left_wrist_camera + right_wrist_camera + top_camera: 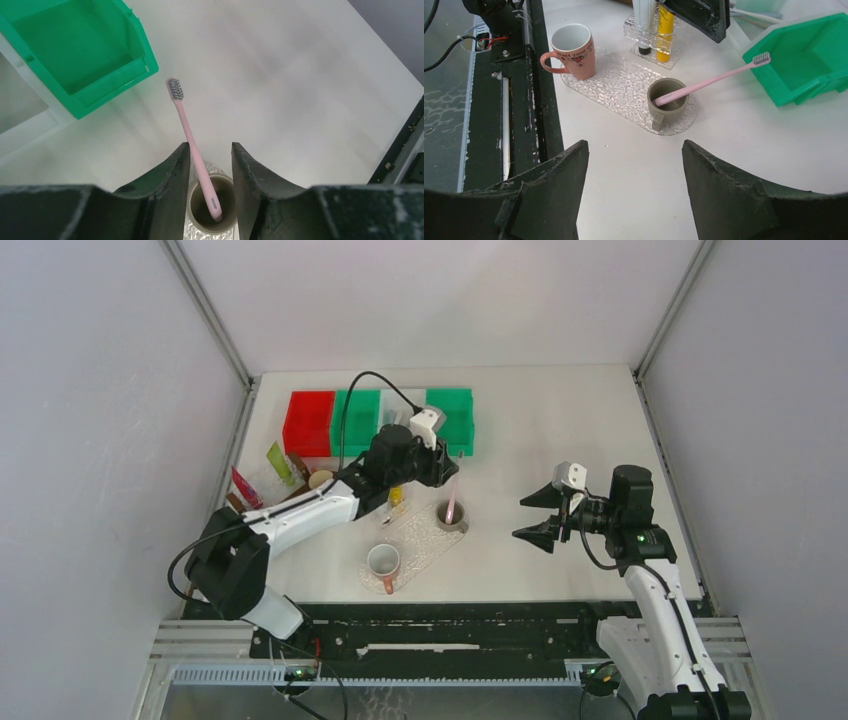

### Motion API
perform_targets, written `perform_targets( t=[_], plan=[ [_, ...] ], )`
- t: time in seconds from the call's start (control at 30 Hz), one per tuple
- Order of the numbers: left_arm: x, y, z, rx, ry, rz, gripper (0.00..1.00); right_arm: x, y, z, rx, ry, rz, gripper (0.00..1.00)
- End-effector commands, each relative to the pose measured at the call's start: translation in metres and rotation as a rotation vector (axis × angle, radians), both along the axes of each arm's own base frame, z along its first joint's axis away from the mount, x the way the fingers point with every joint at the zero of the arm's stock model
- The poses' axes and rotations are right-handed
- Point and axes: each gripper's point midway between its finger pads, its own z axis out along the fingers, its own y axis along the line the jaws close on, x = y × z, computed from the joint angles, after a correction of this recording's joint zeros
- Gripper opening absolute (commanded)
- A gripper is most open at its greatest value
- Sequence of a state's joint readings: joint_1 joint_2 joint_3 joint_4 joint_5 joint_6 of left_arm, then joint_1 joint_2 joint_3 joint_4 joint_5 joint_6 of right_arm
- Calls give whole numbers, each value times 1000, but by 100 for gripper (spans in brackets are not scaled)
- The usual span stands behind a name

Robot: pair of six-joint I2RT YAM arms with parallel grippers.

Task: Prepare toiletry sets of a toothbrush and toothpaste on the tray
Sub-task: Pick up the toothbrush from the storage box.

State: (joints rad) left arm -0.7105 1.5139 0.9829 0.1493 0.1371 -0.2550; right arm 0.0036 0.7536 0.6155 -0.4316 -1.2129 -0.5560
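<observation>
Pink toothbrush [188, 132] leans in grey cup [202, 210], inside the parted left gripper [210, 150].

Pink toothbrush [711, 79] leans bristles-up in grey cup [674, 119].

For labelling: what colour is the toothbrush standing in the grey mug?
Pink toothbrush, grey bristles; clearest in left wrist view.

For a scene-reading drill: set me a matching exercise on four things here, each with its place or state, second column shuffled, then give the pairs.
1 pink toothbrush
2 pink mug
3 yellow tube
4 right gripper

A open, holding nothing
B upright in the clear rack
C leaning in the grey mug
D upright on the tray

Pairs: 1-C, 2-D, 3-B, 4-A
</observation>
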Motion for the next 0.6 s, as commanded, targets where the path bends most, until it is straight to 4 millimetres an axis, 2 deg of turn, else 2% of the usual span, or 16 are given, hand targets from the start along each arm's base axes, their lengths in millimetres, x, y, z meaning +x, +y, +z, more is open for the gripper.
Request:
perform_targets(
  t=[0.0, 0.57],
  plan=[
    [8, -9, 13, 1, 41, -25, 42, -3, 2, 6, 6, -35, 22, 77],
    [27, -19, -21, 53, 191, -76, 46, -4, 2, 7, 7, -41, 26, 77]
  ],
)
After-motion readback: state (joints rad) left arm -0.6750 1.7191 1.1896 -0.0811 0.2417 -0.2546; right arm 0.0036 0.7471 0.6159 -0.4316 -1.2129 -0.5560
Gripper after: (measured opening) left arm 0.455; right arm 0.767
